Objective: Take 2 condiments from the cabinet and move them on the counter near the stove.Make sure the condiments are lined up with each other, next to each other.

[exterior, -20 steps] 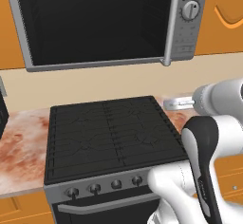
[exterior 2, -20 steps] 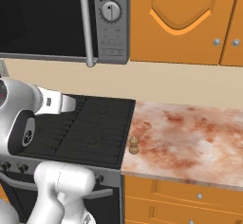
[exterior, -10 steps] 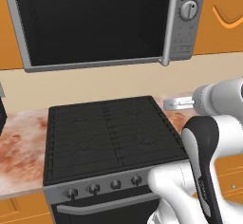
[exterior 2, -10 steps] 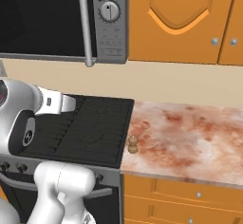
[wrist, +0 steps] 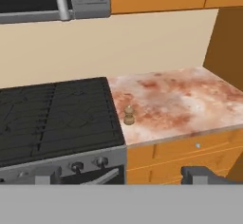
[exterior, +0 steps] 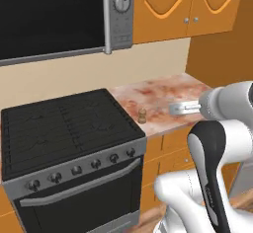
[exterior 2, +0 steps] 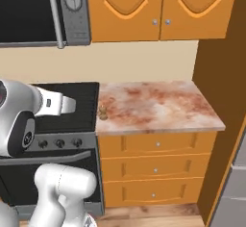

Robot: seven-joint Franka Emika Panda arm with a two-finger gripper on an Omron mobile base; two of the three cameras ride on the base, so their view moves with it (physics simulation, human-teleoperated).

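Mill (wrist: 128, 115) sits ahead of the gripper (wrist: 123, 175), upright on the counter (wrist: 180, 99).
Jaws wide, holding nothing; mill just beside the stove (wrist: 52, 118) edge, well apart from the fingers.

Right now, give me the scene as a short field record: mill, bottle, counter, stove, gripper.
mill: pepper mill upright on the counter, close beside the stove's right edge, near the front
bottle: none on this stretch of counter
counter: mottled red-white, right of the stove, over orange drawers
stove: black grates, nothing on them; microwave above
gripper: open, holding nothing, fingertips apart at the bottom of the hand view, well short of the mill
task state: one condiment placed, second not yet beside it
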